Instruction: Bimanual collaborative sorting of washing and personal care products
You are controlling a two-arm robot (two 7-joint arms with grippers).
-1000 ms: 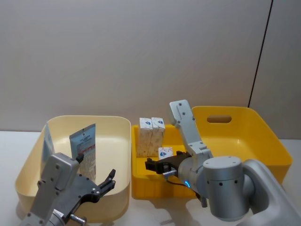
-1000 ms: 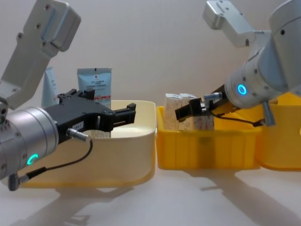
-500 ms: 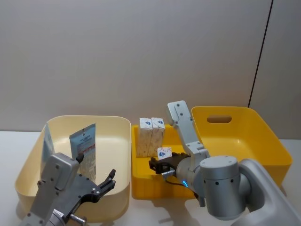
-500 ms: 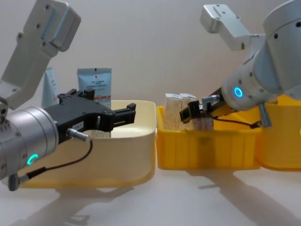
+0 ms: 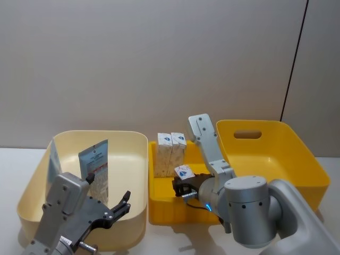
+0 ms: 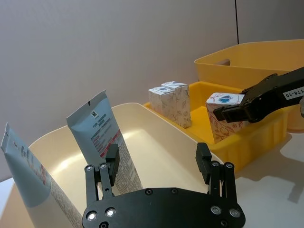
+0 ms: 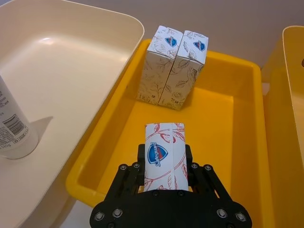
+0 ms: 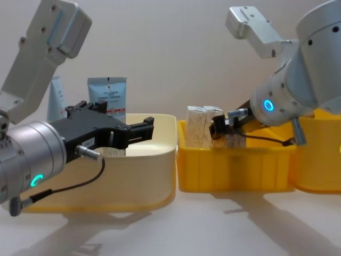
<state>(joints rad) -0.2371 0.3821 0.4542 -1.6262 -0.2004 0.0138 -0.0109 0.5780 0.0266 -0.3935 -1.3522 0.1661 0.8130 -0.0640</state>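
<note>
Cream carton (image 5: 184, 171) with red and blue print stands in the head view between the jaws of the right gripper (image 5: 181, 186), inside the small yellow bin (image 5: 159, 213) and nearer than the two standing cartons (image 5: 171, 151) at its far left, while the left gripper (image 5: 118, 208) hangs over the cream bin (image 5: 29, 191). From the left wrist, that gripper's jaws are spread wide and hold nothing, with the pouch (image 6: 97, 128) and tube (image 6: 23, 161) upright beyond. The right wrist view shows the jaws pressed on both sides of the carton, and the chest view places it just right of the pair.
</note>
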